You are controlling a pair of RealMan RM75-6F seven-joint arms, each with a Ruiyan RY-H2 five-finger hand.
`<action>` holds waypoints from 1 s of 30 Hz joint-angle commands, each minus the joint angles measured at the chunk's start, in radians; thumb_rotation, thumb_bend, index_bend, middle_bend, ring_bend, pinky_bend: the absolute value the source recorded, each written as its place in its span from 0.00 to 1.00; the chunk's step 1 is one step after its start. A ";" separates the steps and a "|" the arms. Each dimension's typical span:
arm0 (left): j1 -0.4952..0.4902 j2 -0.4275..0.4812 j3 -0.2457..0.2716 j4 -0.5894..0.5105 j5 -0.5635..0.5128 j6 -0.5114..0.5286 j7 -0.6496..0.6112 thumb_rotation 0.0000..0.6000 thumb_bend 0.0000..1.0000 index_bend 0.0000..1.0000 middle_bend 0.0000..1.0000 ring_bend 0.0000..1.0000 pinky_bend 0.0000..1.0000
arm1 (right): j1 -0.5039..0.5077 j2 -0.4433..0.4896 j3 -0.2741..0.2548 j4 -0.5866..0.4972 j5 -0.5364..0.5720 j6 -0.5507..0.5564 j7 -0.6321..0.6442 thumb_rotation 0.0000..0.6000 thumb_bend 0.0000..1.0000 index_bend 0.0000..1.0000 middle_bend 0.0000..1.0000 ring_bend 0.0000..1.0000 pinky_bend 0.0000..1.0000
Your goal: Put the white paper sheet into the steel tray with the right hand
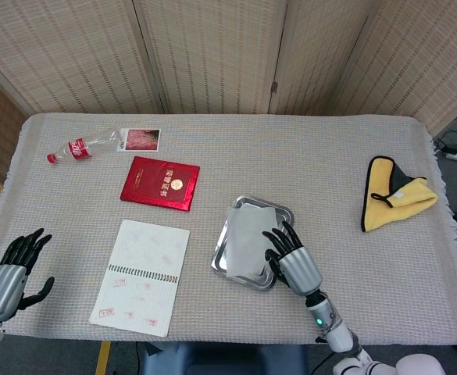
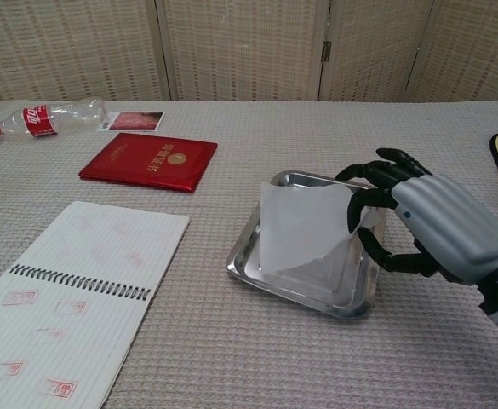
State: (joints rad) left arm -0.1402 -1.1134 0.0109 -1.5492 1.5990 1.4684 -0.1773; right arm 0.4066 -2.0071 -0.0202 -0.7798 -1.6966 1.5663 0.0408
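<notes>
Looking down from the head view, the white paper sheet [image 1: 248, 238] lay over the steel tray [image 1: 282, 212], with the right hand [image 1: 294, 262] at the tray's near right edge, its fingers on the sheet's right side; the left hand [image 1: 9, 271] rested at the near left, fingers spread and holding nothing. From the chest view, the sheet [image 2: 303, 225] stood tilted inside the tray [image 2: 351, 302], its right edge pinched between the right hand's [image 2: 427, 223] dark fingertips [image 2: 357, 203].
</notes>
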 commanded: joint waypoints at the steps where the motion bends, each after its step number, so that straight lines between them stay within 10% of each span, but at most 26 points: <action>1: 0.002 0.003 -0.001 0.002 -0.002 0.005 -0.016 1.00 0.47 0.00 0.00 0.00 0.00 | -0.012 -0.025 -0.003 0.027 -0.002 0.002 -0.041 1.00 0.60 0.60 0.23 0.16 0.00; 30: 0.001 0.019 0.013 -0.020 0.023 0.005 -0.025 1.00 0.47 0.00 0.00 0.00 0.00 | -0.140 0.025 0.011 -0.140 0.040 0.040 -0.311 1.00 0.60 0.65 0.23 0.10 0.00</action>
State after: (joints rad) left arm -0.1396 -1.0951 0.0233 -1.5683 1.6207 1.4719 -0.2017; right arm 0.2660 -1.9775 -0.0090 -0.9167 -1.6544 1.6119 -0.2584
